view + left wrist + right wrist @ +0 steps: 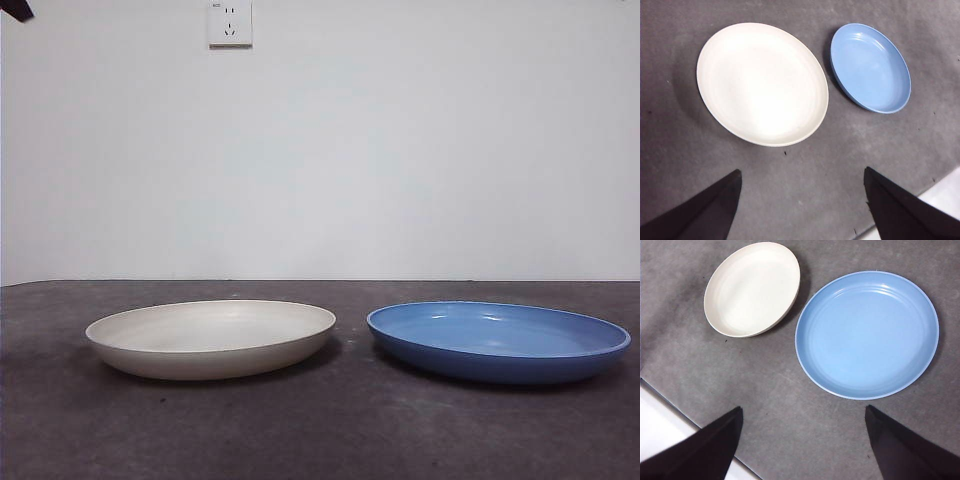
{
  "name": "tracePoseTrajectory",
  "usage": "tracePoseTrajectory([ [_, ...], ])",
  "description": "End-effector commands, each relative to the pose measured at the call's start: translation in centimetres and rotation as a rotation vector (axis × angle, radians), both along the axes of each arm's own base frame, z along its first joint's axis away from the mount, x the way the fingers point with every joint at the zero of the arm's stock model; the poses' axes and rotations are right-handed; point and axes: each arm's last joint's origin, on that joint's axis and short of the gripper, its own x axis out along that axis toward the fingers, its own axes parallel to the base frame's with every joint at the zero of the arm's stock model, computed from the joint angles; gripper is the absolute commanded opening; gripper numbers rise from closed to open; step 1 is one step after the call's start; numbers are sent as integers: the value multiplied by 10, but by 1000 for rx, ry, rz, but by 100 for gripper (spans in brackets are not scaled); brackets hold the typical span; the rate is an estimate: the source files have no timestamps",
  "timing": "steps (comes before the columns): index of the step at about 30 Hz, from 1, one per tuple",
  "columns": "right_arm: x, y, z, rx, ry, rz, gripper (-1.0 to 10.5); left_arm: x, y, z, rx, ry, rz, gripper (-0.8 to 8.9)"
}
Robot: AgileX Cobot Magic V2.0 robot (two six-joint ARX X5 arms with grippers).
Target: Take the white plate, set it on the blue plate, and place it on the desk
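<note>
The white plate (210, 338) and the blue plate (498, 341) were set side by side on the desk (330, 430) — near, not touching. The left gripper (801, 200) and right gripper (802, 440) were held above — jaws spread wide, nothing gripped.

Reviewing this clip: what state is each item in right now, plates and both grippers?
white plate: upright on the desk, empty, untouched, beside the blue plate with a gap between.
blue plate: upright on the desk, empty, nothing stacked on it.
left gripper: open, above the desk, holding nothing.
right gripper: open, above the desk, holding nothing.
</note>
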Motion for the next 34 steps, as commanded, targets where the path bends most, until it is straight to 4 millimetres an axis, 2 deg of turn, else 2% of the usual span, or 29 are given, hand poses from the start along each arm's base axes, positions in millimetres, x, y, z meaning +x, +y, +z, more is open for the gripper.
tracePoseTrajectory([
  [1, 0, 1, 5, 6, -13, 0, 392, 11, -3, 5, -19, -22, 16, 397],
  [7, 0, 1, 5, 6, -13, 0, 392, 45, -12, -5, 7, 1, 46, 397],
  [11, 0, 1, 5, 6, -14, 0, 392, 75, -21, -16, 59, 44, 64, 397],
  [21, 0, 1, 5, 6, -14, 0, 392, 148, -35, -53, 178, 154, 104, 396],
  [27, 0, 1, 5, 6, -14, 0, 391, 176, -41, -83, 222, 235, 95, 392],
  [34, 0, 1, 5, 6, -14, 0, 391, 190, -45, -117, 245, 316, 88, 369],
])
